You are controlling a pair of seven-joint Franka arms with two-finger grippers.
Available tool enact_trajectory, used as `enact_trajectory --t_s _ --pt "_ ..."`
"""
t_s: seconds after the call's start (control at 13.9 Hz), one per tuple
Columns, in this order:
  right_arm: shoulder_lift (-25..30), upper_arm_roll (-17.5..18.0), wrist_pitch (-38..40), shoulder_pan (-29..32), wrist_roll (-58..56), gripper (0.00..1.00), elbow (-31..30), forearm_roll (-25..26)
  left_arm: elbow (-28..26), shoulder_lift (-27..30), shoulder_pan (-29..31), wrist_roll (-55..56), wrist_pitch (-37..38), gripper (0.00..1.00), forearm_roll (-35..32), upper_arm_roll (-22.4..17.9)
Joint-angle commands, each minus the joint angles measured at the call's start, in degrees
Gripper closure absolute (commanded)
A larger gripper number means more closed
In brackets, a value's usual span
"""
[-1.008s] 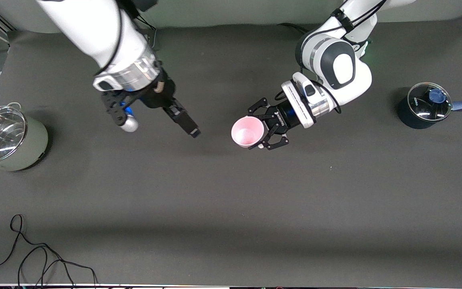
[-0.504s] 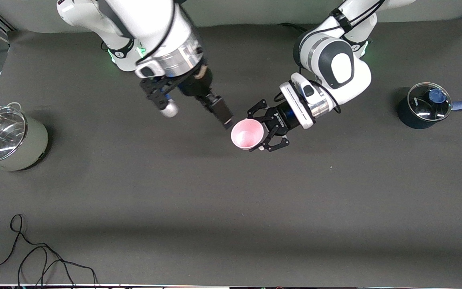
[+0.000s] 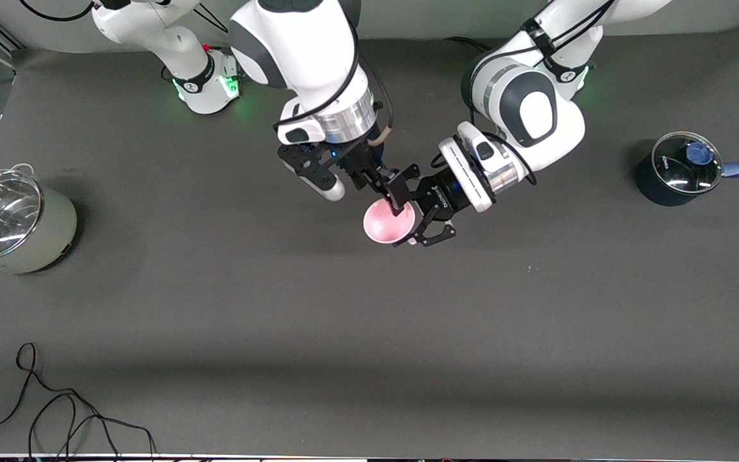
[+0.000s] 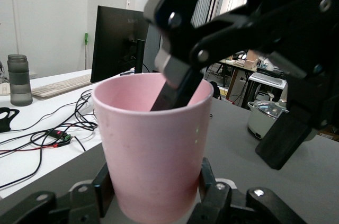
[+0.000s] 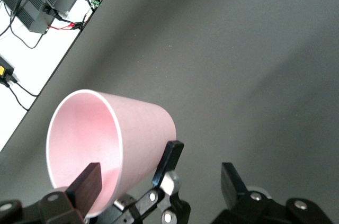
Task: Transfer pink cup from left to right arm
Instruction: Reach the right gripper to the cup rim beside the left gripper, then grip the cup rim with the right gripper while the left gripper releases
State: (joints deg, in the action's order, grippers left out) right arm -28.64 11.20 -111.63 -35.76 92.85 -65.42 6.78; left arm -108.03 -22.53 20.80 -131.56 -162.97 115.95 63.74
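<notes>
Mid-bench, my left gripper [image 3: 422,215] stays clamped on the pink cup [image 3: 387,222] as my right gripper [image 3: 390,194] arrives, jaws open, straddling its rim.

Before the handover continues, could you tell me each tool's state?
Left tool: shut on the pink cup.
Right tool: open, one finger inside the cup's rim.
</notes>
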Motion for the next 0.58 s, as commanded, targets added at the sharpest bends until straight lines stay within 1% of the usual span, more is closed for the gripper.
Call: enact_trajectory --t_s 0.0,0.07,0.14,0.22,0.29,0.5 --pt "-1.86 -0.39 0.44 -0.45 1.11 0.0 2.23 1.48 1.59 -0.49 -1.38 -2.12 -1.91 0.59 1.21 -0.63" --pt "-2.38 -0.47 0.44 -0.45 1.19 0.03 2.23 1.48 1.59 -0.49 -1.29 -2.12 -1.91 0.59 1.21 -0.54" --pt "-2.47 -0.56 0.44 -0.45 1.11 0.21 2.32 1.48 1.59 -0.49 -1.29 -2.12 -1.91 0.58 1.21 -0.63" --pt "-2.47 -0.65 0.53 -0.36 1.11 0.82 2.4 1.39 1.5 -0.49 -1.2 -2.12 -1.91 0.58 1.12 -0.63" --pt "-2.39 -0.65 0.62 -0.28 1.37 1.0 2.4 1.31 1.41 -0.49 -1.2 -2.12 -1.91 0.57 1.12 -0.63" --pt "-2.39 -0.65 0.53 0.07 0.93 1.0 2.49 1.31 1.41 -0.49 -1.11 -2.12 -1.91 0.54 1.12 -0.54"
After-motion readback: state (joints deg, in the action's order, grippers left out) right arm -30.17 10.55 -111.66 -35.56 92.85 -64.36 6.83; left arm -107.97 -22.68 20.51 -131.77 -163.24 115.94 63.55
